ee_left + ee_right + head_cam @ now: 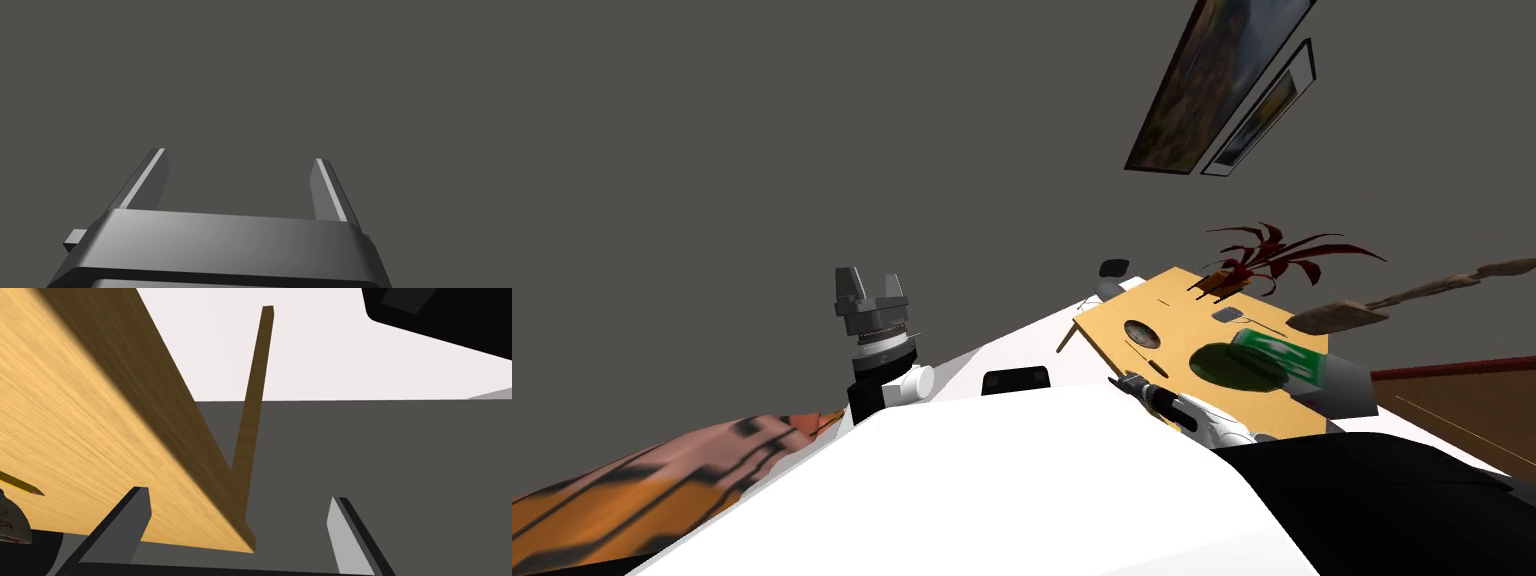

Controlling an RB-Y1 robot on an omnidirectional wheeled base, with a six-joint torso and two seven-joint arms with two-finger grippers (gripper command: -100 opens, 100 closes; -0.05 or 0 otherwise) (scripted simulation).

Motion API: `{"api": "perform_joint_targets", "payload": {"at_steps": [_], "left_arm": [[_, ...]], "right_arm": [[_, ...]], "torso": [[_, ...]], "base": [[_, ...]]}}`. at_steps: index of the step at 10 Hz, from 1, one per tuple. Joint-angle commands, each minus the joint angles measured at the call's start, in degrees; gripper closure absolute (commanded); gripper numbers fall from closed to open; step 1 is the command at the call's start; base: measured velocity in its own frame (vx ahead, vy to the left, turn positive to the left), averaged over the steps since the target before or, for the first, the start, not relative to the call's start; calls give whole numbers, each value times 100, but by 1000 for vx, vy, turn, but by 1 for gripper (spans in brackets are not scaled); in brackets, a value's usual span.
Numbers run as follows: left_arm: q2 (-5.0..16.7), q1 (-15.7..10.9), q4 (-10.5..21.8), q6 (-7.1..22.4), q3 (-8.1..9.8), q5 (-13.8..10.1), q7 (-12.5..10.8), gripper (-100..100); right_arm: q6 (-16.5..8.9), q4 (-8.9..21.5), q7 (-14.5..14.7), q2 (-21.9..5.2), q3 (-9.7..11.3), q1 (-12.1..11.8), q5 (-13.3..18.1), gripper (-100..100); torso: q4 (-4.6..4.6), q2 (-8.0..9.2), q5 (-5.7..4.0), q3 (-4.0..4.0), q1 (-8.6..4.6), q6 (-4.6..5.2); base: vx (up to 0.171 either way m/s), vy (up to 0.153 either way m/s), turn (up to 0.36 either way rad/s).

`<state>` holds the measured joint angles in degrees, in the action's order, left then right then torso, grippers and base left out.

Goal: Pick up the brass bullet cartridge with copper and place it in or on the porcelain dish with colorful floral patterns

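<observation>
Yellow wood-grained table (1172,300), dark red plant (1277,252), green box (1287,352), orange black-striped surface (622,500).

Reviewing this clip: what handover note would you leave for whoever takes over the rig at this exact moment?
Left gripper: open, empty, raised at my left.
Right gripper: open, empty, at the corner of the wooden table.
A thin yellow pointed thing, likely a pencil, lies on the table next to a white red-marked piece, possibly the dish. I cannot confirm either.
Done: nothing grasped yet.
Left: grasp the cartridge, then place it in the dish.
</observation>
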<state>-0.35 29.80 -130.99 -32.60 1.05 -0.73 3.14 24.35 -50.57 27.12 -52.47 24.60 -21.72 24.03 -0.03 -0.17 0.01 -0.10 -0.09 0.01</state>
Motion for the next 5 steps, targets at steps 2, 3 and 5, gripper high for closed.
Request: {"api": "perform_joint_targets", "payload": {"at_steps": [2, 3, 5], "left_arm": [[0, 1, 0, 0, 0, 0, 0, 0], [1, 1, 0, 0, 1, 0, 0, 0], [0, 1, 0, 0, 1, 0, 0, 0]], "right_arm": [[-230, 459, 159, -265, 116, -180, 162, -100], [-230, 523, 159, -265, 116, -180, 162, -100], [-291, 730, 219, -328, 156, -245, 218, -100]], "torso": [[-3, -17, -1, -9, -8, 0], [-7, -37, -2, -21, -16, -2], [-4, -17, -2, -10, -6, 2]], "base": [[148, -61, 154], [125, -65, 47], [81, -42, 66]]}}
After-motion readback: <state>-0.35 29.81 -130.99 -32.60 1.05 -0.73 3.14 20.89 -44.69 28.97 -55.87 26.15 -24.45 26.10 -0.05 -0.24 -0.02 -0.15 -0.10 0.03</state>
